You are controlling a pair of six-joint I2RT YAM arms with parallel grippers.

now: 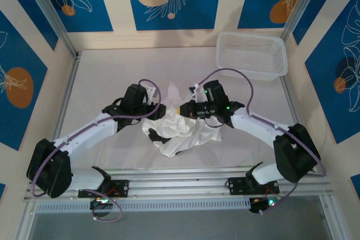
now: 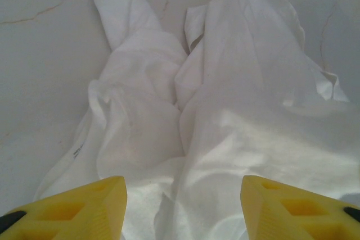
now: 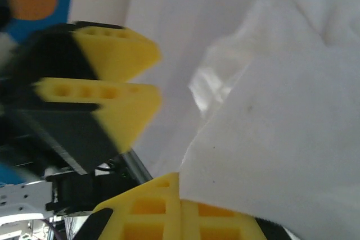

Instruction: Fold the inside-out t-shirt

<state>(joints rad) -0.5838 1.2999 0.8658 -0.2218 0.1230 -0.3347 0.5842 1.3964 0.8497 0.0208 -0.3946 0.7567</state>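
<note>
The printed line (image 2: 76, 151) on the inside-out t-shirt (image 2: 236, 111), just ahead of the left gripper's (image 2: 183, 189) left finger, is too small to read, both its fingers (image 2: 84, 209) run off the frame's bottom, and cloth lapping the right gripper's (image 3: 180, 181) closed tips hides whether they pinch it.

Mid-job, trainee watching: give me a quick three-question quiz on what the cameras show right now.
1. True or false: the shirt lies flat and spread out on the table.
2. The left pincer, over the shirt, is: A) open B) shut on cloth C) shut on nothing.
3. Fill in: the right pincer is ___ on the shirt.
Key: 1 false, it is crumpled; 2 A; 3 shut.
</note>
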